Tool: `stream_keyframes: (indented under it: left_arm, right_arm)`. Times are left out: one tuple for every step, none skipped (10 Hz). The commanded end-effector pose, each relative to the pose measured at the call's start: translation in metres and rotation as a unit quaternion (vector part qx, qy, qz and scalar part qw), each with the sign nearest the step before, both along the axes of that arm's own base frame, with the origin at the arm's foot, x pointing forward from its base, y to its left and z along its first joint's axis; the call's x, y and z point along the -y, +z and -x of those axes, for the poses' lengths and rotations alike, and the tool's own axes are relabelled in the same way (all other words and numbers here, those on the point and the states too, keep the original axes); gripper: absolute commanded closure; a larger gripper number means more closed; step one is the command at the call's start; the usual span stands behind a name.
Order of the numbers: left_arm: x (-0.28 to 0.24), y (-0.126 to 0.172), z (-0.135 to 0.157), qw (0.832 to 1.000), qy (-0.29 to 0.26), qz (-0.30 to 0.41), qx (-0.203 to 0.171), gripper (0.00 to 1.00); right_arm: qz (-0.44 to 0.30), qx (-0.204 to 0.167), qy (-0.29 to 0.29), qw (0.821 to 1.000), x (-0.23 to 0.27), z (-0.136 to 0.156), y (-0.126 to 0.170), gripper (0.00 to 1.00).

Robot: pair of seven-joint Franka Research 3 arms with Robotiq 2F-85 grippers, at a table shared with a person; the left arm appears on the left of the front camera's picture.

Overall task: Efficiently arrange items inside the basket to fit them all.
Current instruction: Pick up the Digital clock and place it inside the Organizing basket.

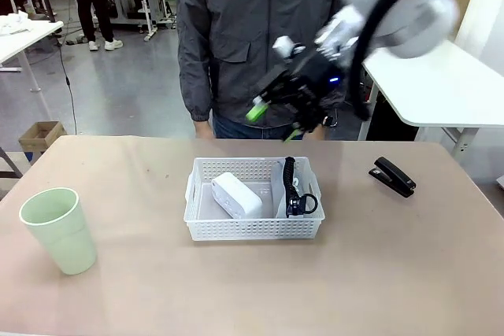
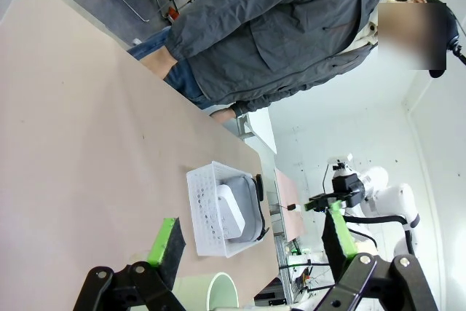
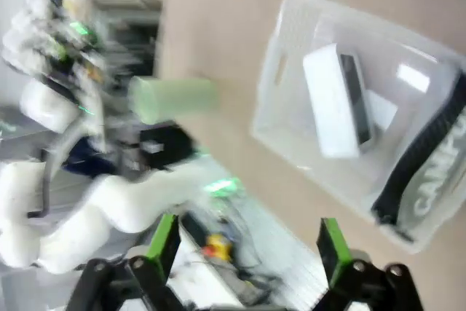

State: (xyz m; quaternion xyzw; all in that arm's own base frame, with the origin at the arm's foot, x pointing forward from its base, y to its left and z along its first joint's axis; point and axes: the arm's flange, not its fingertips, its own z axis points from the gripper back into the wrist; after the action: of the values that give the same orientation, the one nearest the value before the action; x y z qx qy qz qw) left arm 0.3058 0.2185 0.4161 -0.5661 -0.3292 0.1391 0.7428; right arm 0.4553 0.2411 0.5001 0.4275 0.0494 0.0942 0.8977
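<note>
Right tool [image 1: 273, 123], blurred in the front view, hangs in the air with its 2 green-padded fingers apart and nothing between them. From the front it appears above the far rim of the basket [image 1: 256, 228], before the grey jacket of the person [image 1: 252, 37] standing at the far side of the bench [image 1: 394, 273]. Its own wrist view shows the same spread tool [image 3: 247, 242] looking down on the basket [image 3: 291, 71].

Left tool [image 2: 253, 238] is likewise spread and empty, held over the bench well apart from the basket [image 2: 207, 213].

The basket sits near the middle of the bench and holds 2 items. The white device [image 1: 236, 194] lies in its left half, slightly askew. The grey pouch [image 1: 288, 186] stands on edge along the right wall, its black strap uppermost; the lettering "CAMPUS" reads on the pouch [image 3: 437, 172] in the right wrist view, beside the device [image 3: 331, 100].

2 items remain outside. The black stapler [image 1: 392, 176] lies on the bench to the right of the basket, near it but not touching. The pale green cup [image 1: 59, 230] stands upright at the near left, well apart from the basket.
</note>
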Motion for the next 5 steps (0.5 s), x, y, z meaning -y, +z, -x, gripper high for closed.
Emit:
stream_keyframes:
  left_arm:
    - [0.0,0.002,0.001,1.0,-0.004,0.001,0.004,0.0]
    - [0.0,0.002,0.001,1.0,-0.004,0.001,0.004,0.0]
    - [0.0,0.002,0.001,1.0,-0.004,0.001,0.004,0.0]
    - [0.0,0.002,0.001,1.0,-0.004,0.001,0.004,0.0]
    - [0.0,0.002,0.001,1.0,-0.004,0.001,0.004,0.0]
  right_arm:
    - [-0.17,-0.068,-0.115,0.976,0.07,0.035,-0.013,0.0]
    - [-0.218,-0.114,-0.157,0.957,0.104,0.046,-0.016,0.0]
    - [-0.273,-0.112,-0.196,0.935,0.141,0.061,-0.022,0.0]
    - [-0.303,-0.111,-0.249,0.913,0.177,0.079,-0.032,0.0]
    - [-0.336,-0.106,-0.292,0.889,0.21,0.104,-0.047,0.0]
